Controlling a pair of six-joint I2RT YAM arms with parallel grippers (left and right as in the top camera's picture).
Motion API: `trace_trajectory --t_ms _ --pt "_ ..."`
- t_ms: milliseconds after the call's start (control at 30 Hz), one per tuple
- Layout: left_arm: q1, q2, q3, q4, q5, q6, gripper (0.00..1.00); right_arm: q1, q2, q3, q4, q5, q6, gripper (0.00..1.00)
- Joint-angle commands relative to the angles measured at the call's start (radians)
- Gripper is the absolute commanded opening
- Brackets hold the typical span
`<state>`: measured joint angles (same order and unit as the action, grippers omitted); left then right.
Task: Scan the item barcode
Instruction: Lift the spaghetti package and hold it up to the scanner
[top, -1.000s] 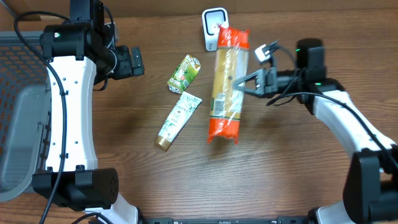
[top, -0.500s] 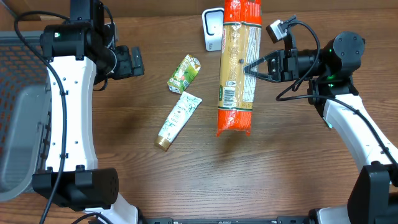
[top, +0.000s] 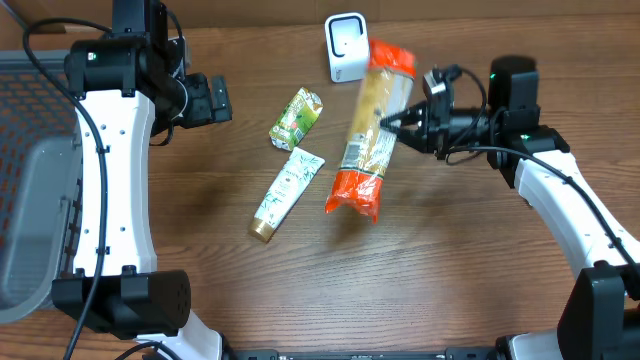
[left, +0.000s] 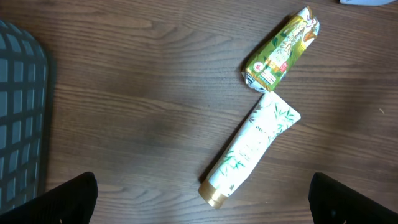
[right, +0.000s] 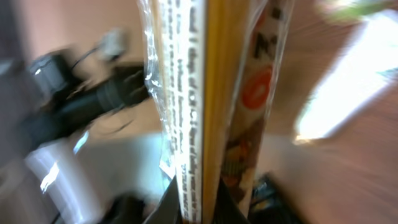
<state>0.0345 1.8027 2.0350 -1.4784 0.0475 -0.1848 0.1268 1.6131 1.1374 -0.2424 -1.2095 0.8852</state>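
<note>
A long pasta packet (top: 372, 130) with orange ends hangs tilted above the table, its top end near the white barcode scanner (top: 346, 45). My right gripper (top: 385, 122) is shut on the packet's middle from the right. The right wrist view is blurred; there the packet (right: 211, 93) runs upright between the dark fingers of the right gripper (right: 196, 205). My left gripper (top: 215, 98) stands open at the upper left, holding nothing. From its wrist camera the left gripper (left: 205, 208) hovers wide open above the table.
A green snack packet (top: 297, 117) (left: 281, 50) and a white tube with a gold cap (top: 287, 192) (left: 252, 148) lie left of the pasta. A grey wire basket (top: 30, 200) (left: 22, 106) sits at the left edge.
The right arm lifted the pasta packet up in front of the scanner, then tilted it so its lower end swung left. The left arm stayed still.
</note>
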Motion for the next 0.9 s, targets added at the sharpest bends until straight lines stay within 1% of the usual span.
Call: trace_trajectory --t_ms 0,67,167,267,367,467,533,600,733,767,867 --pt "0.004 0.011 0.0 -0.002 0.0 -0.01 0.99 -0.003 -0.034 0.037 -0.167 0.267 -0.347 0.04" --pt "0.004 0.011 0.001 -0.002 0.0 -0.01 0.99 -0.003 -0.035 0.086 -0.298 0.366 -0.431 0.04" --pt "0.004 0.011 0.0 -0.002 0.0 -0.01 1.0 0.001 -0.034 0.227 -0.504 0.581 -0.537 0.04" --pt "0.004 0.011 0.001 -0.002 0.0 -0.01 1.0 0.035 -0.034 0.419 -0.68 0.914 -0.607 0.03" --pt "0.004 0.011 0.0 -0.002 0.0 -0.01 1.0 0.1 -0.034 0.576 -0.752 1.213 -0.676 0.04" --pt "0.004 0.011 0.0 -0.002 0.0 -0.01 1.0 0.172 -0.034 0.639 -0.698 1.408 -0.755 0.04" --pt "0.004 0.011 0.0 -0.002 0.0 -0.01 1.0 0.221 -0.032 0.638 -0.586 1.478 -0.818 0.04" --pt "0.004 0.011 0.0 -0.002 0.0 -0.01 1.0 0.259 -0.018 0.637 -0.483 1.496 -0.933 0.04" --pt "0.004 0.011 0.0 -0.002 0.0 -0.01 1.0 0.308 0.035 0.637 -0.296 1.525 -1.218 0.04" --pt "0.004 0.011 0.0 -0.002 0.0 -0.01 0.99 0.318 0.074 0.637 -0.215 1.544 -1.292 0.04" --pt "0.004 0.011 0.0 -0.002 0.0 -0.01 1.0 0.317 0.154 0.637 -0.087 1.572 -1.367 0.04"
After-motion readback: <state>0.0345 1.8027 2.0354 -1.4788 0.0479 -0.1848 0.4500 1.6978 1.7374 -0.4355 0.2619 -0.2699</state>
